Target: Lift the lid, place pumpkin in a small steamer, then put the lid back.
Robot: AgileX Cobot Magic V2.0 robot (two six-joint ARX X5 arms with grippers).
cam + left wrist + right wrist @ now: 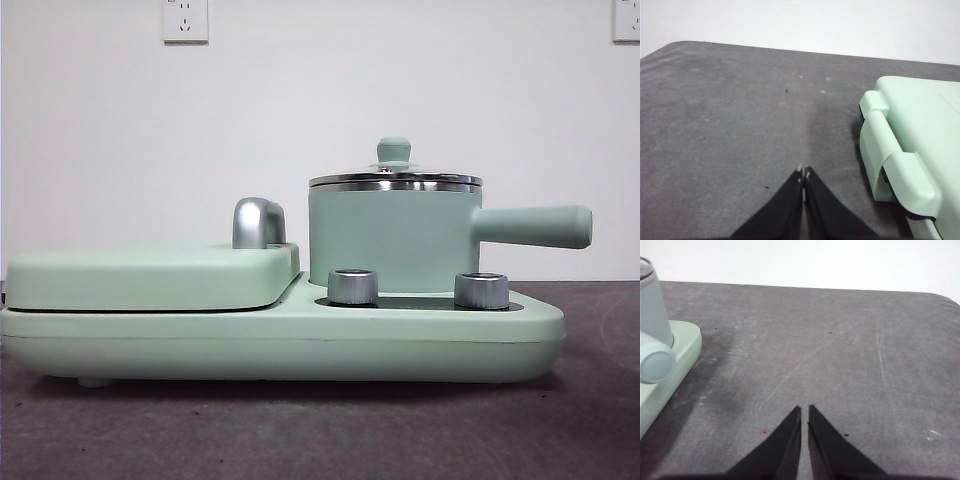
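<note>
The small steamer (392, 238), a mint-green pot with a long side handle (532, 226), stands on the right half of a mint-green cooker base (280, 345). The lid (395, 180), glass with a steel rim and a mint knob (393, 150), sits closed on it. The pumpkin is out of view. Off to the cooker's hinged side, my left gripper (804, 173) hangs shut and empty over bare table. My right gripper (805, 410) is shut and empty over the table beside the steamer's handle end (656, 365). Neither gripper shows in the front view.
A flat hinged mint cover (150, 275) with a chrome handle (258, 222) fills the cooker's left half. Two chrome dials (352, 286) (481, 290) stand in front of the pot. The table is dark grey (320, 430), with a white wall behind.
</note>
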